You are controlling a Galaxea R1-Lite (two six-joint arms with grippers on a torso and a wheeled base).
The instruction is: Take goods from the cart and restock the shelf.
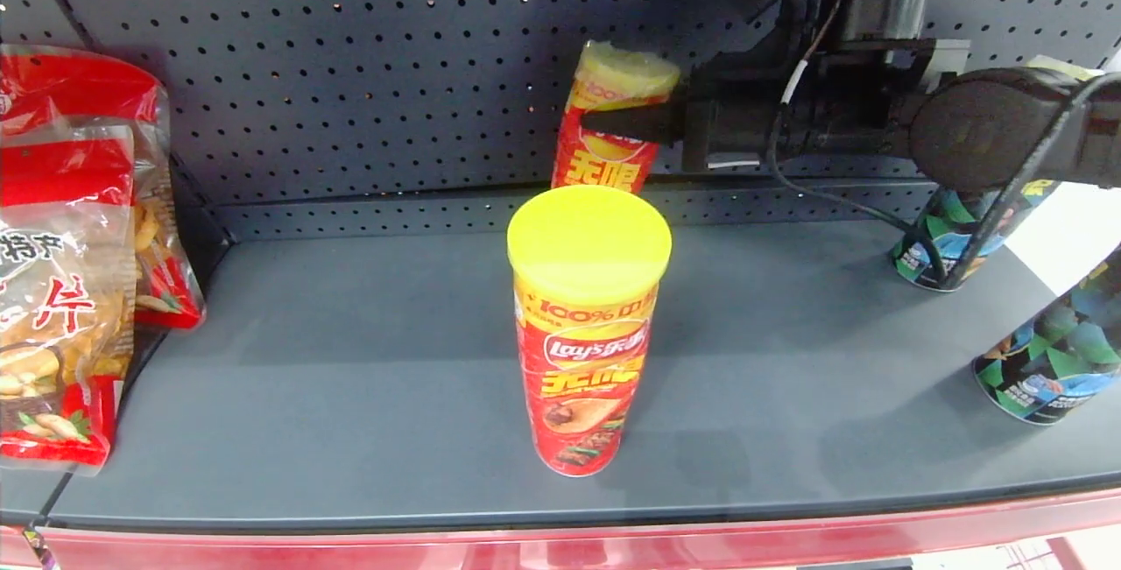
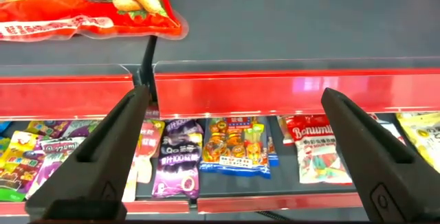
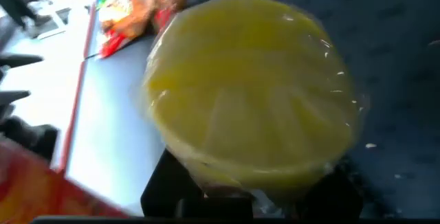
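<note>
Where the grey shelf meets its pegboard back, the right claw comes in from the robot's right and is clenched across the upper body of a red chips can. That can is tilted, its top leaning toward the right, and it sits close to the pegboard; its base is hidden behind the can in front, so I cannot tell whether it touches the shelf. In the right wrist view its yellow lid looms close, wrapped in clear film, with the dark claw parts pressed against either side below it. A second chips can of the same kind stands upright in the middle of the shelf, nearer the front edge and directly before the held one, apart from it. Red snack bags are stacked against the shelf's left end. Two dark cans with green and blue print stand at the right end, one behind the other, the rear one partly behind the arm. A red rail runs along the shelf's front edge. The left claw is released, its two black fingers spread wide with nothing between them, facing that rail, with bright sweet packets on the lower shelf beneath.
</note>
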